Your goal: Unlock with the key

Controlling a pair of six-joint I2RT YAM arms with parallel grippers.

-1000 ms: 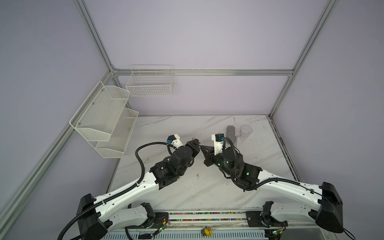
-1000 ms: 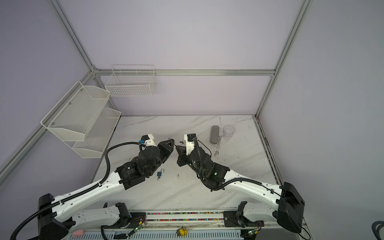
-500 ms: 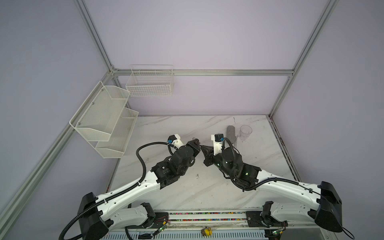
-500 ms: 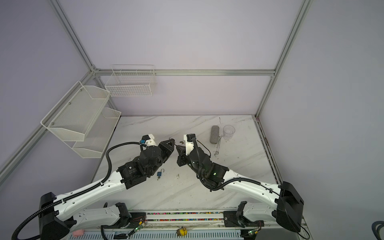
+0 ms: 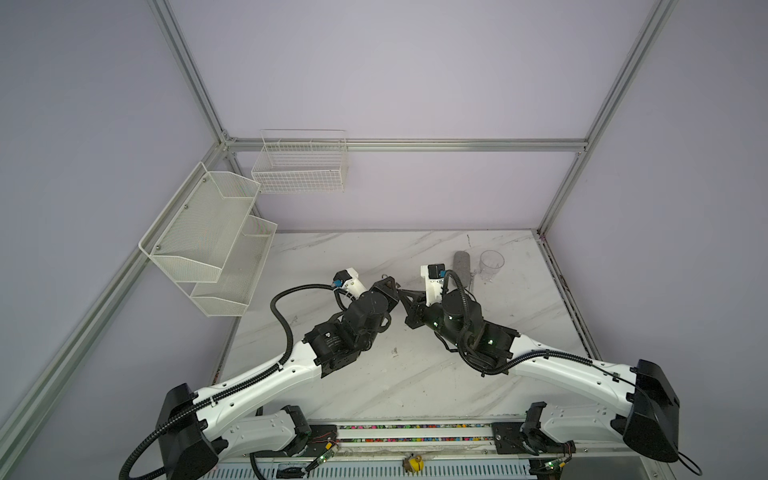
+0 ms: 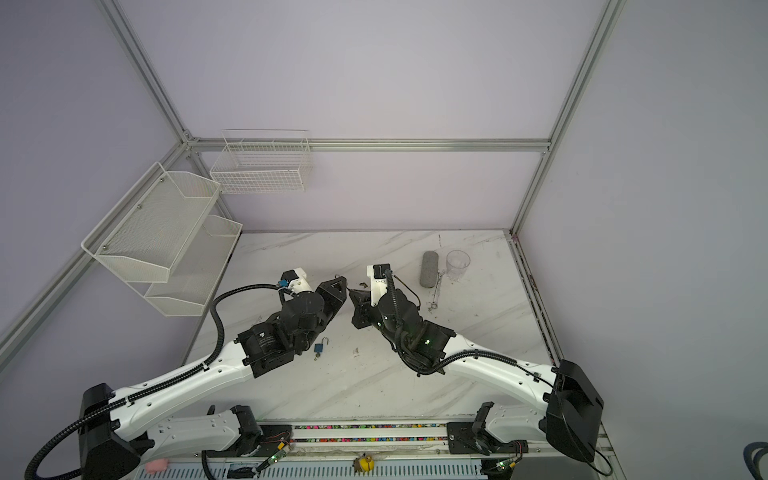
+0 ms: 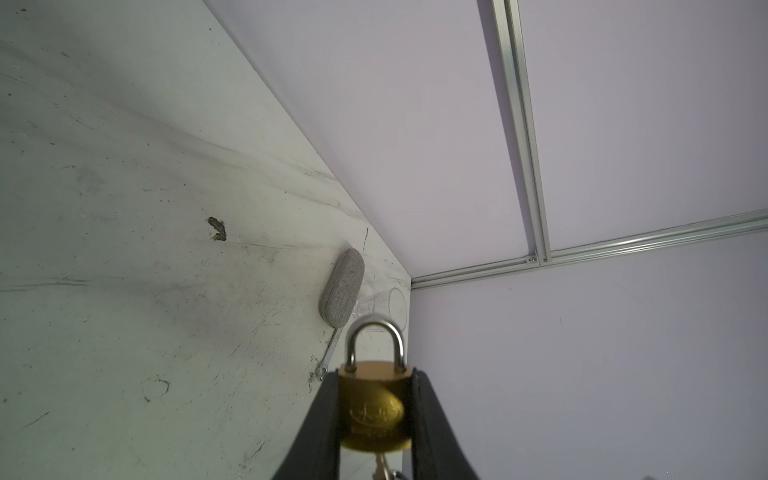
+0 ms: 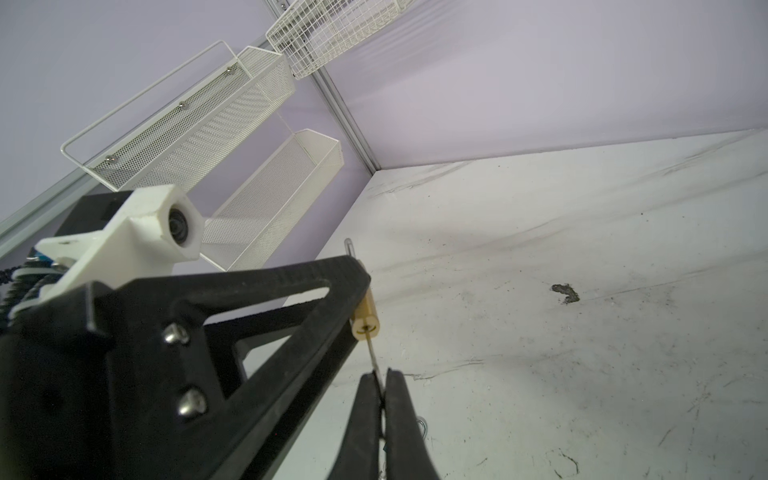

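A brass padlock [image 7: 376,407] with a silver shackle is clamped by its sides in my left gripper [image 7: 376,376], raised above the table. In the right wrist view the padlock [image 8: 365,318] shows its keyhole end. The thin key [image 8: 372,353] runs from that keyhole into my right gripper [image 8: 380,374], which is shut on the key's head. In both top views the left gripper [image 5: 390,286] and the right gripper [image 5: 406,294] meet tip to tip over the middle of the table. The key itself is too small to make out there.
A small blue padlock [image 6: 319,348] lies on the marble table beside the left arm. A grey case [image 6: 429,269], a clear cup [image 6: 458,262] and a wrench [image 6: 436,291] sit at the back right. White mesh shelves [image 5: 208,237] and a wire basket [image 5: 301,166] hang on the left walls.
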